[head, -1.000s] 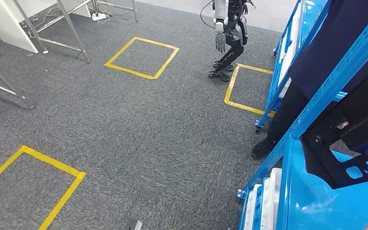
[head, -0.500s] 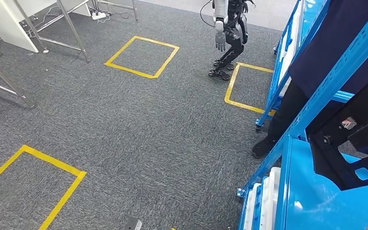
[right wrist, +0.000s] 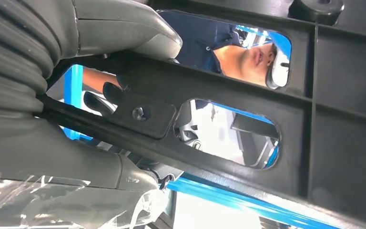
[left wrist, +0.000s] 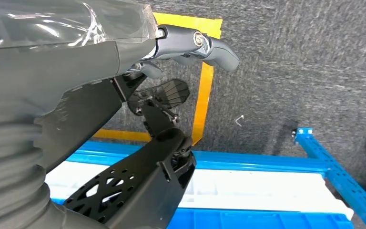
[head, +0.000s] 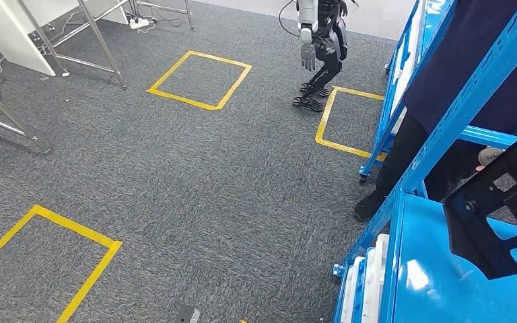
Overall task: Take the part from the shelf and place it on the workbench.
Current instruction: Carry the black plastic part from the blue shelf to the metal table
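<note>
1. At the right edge of the head view, a black plastic part (head: 505, 215) with cut-out holes sits over the blue shelf (head: 431, 282).
2. In the right wrist view, the right hand (right wrist: 76, 90) is wrapped round a bar of the black plastic part (right wrist: 248, 119); its grey thumb lies on one side and darker fingers (right wrist: 97, 100) on the other, so it is holding the part.
3. In the left wrist view, the left hand (left wrist: 138, 71) is just beside my own black leg. Its thumb (left wrist: 205, 45) sticks out, away from the leg. Its fingers do not hold the part.
4. A person (head: 458, 87) in dark clothes stands just behind the shelf.
5. White trays (head: 370, 282) rest on a lower level of the shelf.
6. The grey carpet (head: 209, 182) has yellow tape squares (head: 198, 81).
7. Another robot (head: 320, 47) stands far off, beside one tape square.
</note>
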Controlling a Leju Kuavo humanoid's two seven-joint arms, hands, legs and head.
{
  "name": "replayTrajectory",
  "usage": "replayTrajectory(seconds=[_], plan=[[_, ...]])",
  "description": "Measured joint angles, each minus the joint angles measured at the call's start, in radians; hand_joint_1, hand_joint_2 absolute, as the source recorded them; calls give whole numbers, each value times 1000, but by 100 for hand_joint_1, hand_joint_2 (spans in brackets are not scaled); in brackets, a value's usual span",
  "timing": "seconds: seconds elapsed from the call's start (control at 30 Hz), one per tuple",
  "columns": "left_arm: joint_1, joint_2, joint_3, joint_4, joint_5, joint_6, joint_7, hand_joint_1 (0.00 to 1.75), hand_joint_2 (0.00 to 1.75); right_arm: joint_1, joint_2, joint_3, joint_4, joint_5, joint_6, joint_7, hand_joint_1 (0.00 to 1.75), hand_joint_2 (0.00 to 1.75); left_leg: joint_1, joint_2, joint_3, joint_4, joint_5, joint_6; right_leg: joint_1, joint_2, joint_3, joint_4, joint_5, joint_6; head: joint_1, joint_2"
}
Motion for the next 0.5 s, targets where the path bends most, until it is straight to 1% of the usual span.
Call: replayTrajectory(seconds=[0.17,0.27,0.4,0.5], plan=[[-8,0,0,0,-2,-8,-13,0,175,26,21,-62,0,-118,0,-70,175,175,0,0,0,0,0,0,0,0,0,0,0,0,0,0],[-12,0,0,-1,-5,-16,-13,0,175,34,37,-85,0,-163,0,-100,175,175,0,0,0,0,0,0,0,0,0,0,0,-1,0,0],[-12,-2,0,-2,-10,-26,-13,0,175,36,64,-112,0,-180,0,-115,175,175,0,0,0,0,0,0,0,0,0,0,0,-1,0,0],[-12,-3,0,-6,-12,-29,-13,0,175,38,81,-127,0,-164,0,-109,175,175,0,0,0,0,0,0,0,0,0,0,0,-1,0,0]])
